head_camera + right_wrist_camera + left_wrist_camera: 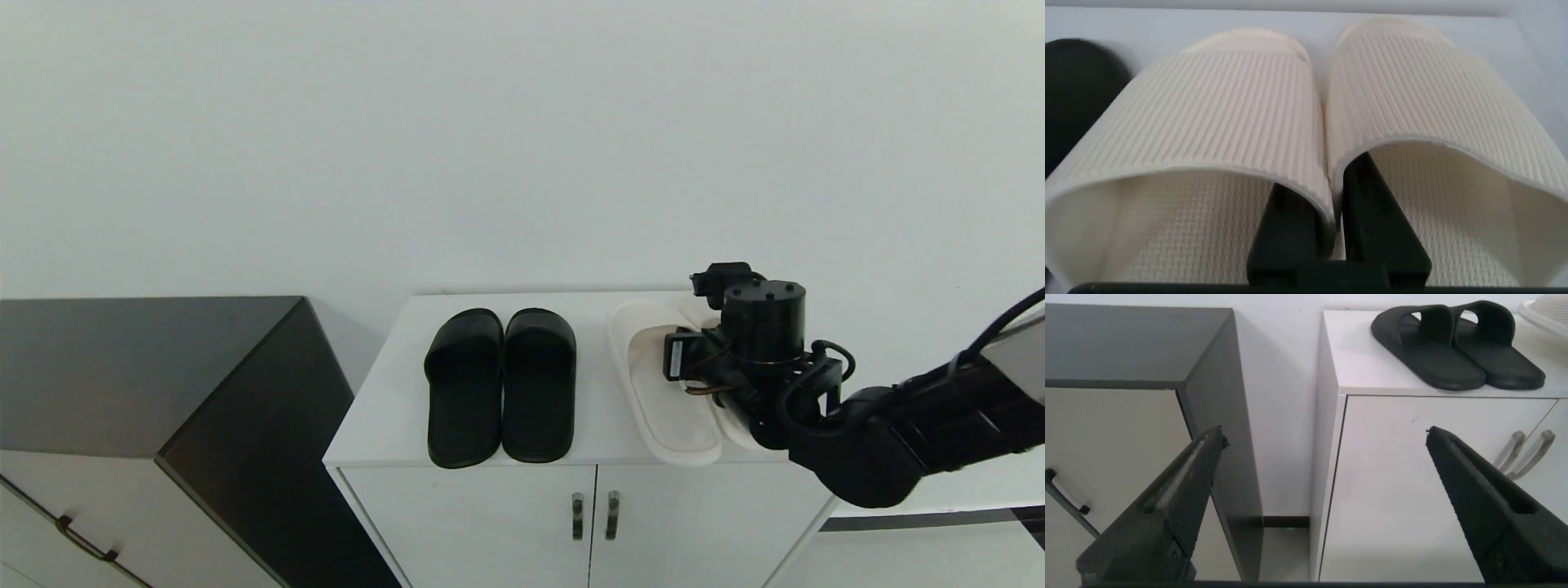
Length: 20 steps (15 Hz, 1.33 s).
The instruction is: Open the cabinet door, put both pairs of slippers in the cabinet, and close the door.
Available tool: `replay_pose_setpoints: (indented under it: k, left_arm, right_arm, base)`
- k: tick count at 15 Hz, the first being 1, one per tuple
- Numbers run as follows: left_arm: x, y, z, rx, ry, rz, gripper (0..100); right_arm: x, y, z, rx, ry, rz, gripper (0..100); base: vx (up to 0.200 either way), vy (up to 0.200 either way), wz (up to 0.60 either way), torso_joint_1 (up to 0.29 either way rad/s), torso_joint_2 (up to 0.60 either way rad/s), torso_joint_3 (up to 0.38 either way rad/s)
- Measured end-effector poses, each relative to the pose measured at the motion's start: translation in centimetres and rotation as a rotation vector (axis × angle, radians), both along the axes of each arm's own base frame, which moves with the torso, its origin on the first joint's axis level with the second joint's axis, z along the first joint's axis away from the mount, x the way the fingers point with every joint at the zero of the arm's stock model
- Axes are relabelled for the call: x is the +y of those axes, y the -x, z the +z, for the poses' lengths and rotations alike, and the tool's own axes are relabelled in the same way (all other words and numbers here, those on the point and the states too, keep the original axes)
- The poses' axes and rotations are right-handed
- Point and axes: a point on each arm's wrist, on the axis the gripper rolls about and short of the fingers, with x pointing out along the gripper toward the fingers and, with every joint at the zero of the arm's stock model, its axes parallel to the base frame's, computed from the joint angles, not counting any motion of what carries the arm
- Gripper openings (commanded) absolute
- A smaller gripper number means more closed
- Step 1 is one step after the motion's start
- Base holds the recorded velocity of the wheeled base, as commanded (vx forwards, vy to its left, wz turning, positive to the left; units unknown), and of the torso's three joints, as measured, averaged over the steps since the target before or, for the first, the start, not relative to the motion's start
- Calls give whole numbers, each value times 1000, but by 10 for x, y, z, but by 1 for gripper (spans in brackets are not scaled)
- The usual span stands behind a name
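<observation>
The right end effector (pixel 1329 204) sits with one finger inside each of the cream slippers (pixel 1233 106). Its fingers are drawn close together, pinching the two neighbouring strap walls between them. That pair lies on the right part of the white cabinet (pixel 384 408) top, with the black slippers (pixel 500 384) side by side near the middle, apart from the cream pair. Both cabinet doors (pixel 473 523) are closed, their handles (pixel 577 516) meeting at the centre seam.

The left end effector (pixel 1327 437) hangs low in front of the cabinet's left side, fingers spread wide and holding nothing.

The step in hand looks like securing the cream pair, though no door is open yet. Next, a door has to swing out, probably by the free left end effector hooking a handle, before the slippers can go inside.
</observation>
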Motion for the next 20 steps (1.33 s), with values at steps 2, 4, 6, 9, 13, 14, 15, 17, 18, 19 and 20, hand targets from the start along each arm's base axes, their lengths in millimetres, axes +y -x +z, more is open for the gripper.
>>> replay_pose_setpoints:
  k: [2,4,6,9,13,14,15,17,18,19,20]
  left_arm:
    - [0,0,0,0,-2,-1,100]
    - [0,0,0,0,-3,-1,100]
    - [0,0,0,0,-4,-1,100]
    - [0,0,0,0,-4,-1,100]
    - [0,0,0,0,-4,-2,100]
    - [0,0,0,0,-4,-2,100]
    - [0,0,0,0,-3,-2,100]
    - [0,0,0,1,-4,-2,100]
    - [0,0,0,0,-4,-2,100]
    - [0,0,0,0,-3,-2,100]
    - [0,0,0,0,-4,-2,100]
  right_arm:
    - [0,25,10,-4,8,74,0]
    - [2,58,16,3,13,177,0]
    - [0,92,16,21,22,278,0]
    - [-13,133,15,73,34,447,0]
    - [-30,154,21,84,18,517,0]
    - [-31,156,22,80,14,518,0]
    - [-33,157,23,79,14,519,0]
    - [-34,158,22,81,14,523,0]
    - [-34,159,21,83,14,529,0]
    - [-35,159,21,82,13,530,0]
    - [-35,159,21,85,15,531,0]
  base:
    - [0,0,0,0,0,0]
    - [0,0,0,0,0,0]
    - [0,0,0,0,0,0]
    - [0,0,0,0,0,0]
    - [0,0,0,0,0,0]
    - [-200,0,0,2,-2,-7]
    - [-200,0,0,7,2,-2]
    - [-200,0,0,2,2,0]
    - [0,0,0,0,0,0]
    - [0,0,0,0,0,0]
    - [0,0,0,0,0,0]
